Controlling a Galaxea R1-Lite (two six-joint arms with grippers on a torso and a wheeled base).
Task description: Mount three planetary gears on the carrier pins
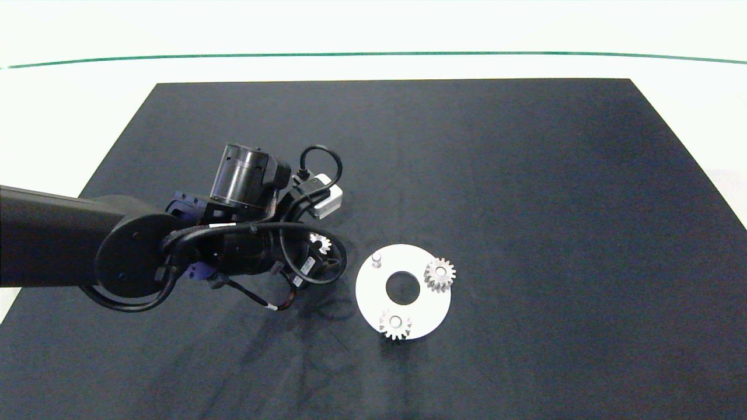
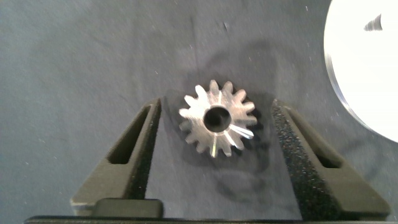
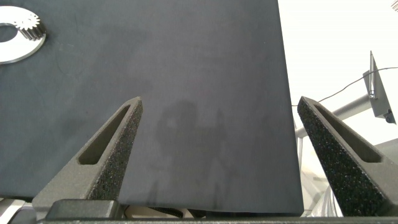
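The left gripper (image 2: 214, 134) is hovering over the dark mat (image 1: 525, 175) with its jaws wide, straddling the last loose planetary gear (image 2: 216, 118), which is lying flat just beside the white carrier disc (image 1: 373, 294). Two gears (image 1: 439, 275) are already sitting on their pins; one pin (image 1: 376, 257) is standing bare. Small, rigid and metallic, the gear is likely slippery, so the pads should pinch opposite tooth tips squarely. The right gripper (image 3: 217, 155) is idling wide open, well away.
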